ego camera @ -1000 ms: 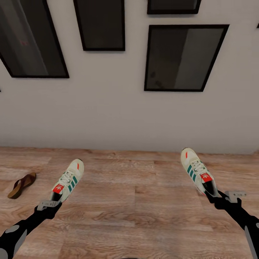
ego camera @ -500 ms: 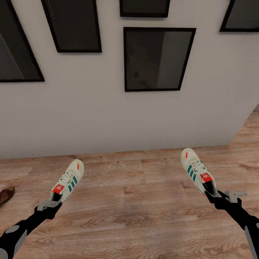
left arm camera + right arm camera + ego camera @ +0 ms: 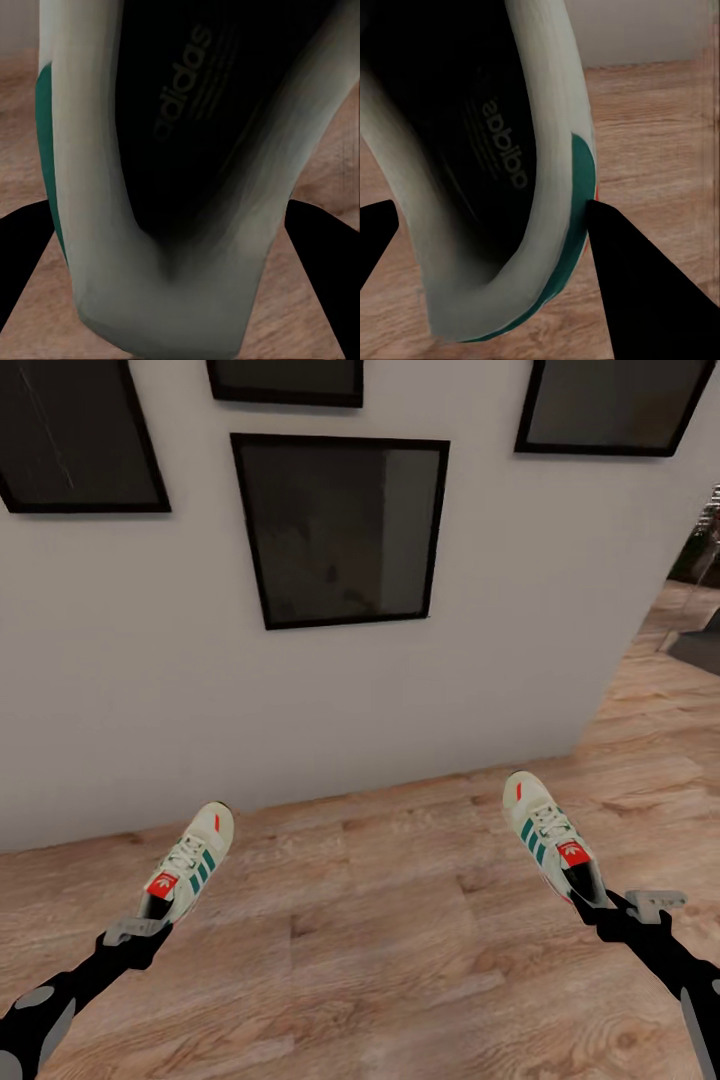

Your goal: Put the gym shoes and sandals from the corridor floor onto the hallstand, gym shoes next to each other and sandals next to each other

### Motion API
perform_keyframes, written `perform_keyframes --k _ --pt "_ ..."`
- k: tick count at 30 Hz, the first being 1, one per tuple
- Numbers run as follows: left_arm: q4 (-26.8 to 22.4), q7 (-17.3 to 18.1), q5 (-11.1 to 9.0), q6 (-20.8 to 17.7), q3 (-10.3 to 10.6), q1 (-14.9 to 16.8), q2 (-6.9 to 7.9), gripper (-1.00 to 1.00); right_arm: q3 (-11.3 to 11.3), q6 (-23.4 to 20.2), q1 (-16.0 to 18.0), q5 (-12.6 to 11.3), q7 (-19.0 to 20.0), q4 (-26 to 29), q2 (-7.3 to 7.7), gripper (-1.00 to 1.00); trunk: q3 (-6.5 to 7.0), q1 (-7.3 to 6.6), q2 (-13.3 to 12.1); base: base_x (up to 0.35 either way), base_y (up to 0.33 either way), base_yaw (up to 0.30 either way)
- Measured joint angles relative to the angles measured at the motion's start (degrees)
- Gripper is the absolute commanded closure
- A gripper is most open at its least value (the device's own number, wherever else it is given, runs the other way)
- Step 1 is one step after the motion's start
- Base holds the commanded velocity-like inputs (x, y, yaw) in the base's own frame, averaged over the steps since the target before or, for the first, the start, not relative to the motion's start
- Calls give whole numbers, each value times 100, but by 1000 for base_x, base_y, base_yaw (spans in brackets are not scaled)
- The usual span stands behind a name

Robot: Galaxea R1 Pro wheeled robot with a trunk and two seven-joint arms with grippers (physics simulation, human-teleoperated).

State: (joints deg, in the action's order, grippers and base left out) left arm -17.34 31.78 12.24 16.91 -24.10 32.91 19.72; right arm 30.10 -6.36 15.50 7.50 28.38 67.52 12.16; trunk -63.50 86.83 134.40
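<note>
Two grippers: each is clamped on one shoe's heel.
Left gripper [image 3: 150, 922]: left gym shoe [image 3: 190, 860] is held.
Right gripper [image 3: 597, 905]: right gym shoe [image 3: 548, 833] is held above the floor [image 3: 380, 920].

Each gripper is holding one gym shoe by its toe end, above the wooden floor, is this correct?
Not quite. The left gripper and right gripper each hold a gym shoe by the heel end, toes pointing away, as the head view shows. The wooden floor part is correct.

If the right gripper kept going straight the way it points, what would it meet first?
The right gripper is shut on a gym shoe pointing toward the white wall. Beyond the shoe, the way looks free to that wall, though depth is unclear.
</note>
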Motion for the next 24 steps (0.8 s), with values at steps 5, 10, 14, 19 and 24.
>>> perform_keyframes --k 5,10,14,19,24 --pt "8 -3 -53 33 -4 -6 -8 100 -2 0 0 7 -2 -1 0 100 15 0 0 234 -197 -290" --pt "5 5 -444 441 5 -177 -3 100 -5 0 0 7 -2 -8 0 100 29 0 0 256 -185 -290" --pt "1 6 -524 514 10 -242 -2 100 -6 0 0 8 -1 -9 0 100 41 0 0 277 -174 -290" --pt "1 6 -538 527 2 -254 -1 100 -6 0 0 8 0 -9 0 100 56 0 0 245 -190 -290" --pt "1 2 -540 534 2 -255 -1 100 -6 0 0 8 0 -8 0 100 71 1 0 189 -223 -290"
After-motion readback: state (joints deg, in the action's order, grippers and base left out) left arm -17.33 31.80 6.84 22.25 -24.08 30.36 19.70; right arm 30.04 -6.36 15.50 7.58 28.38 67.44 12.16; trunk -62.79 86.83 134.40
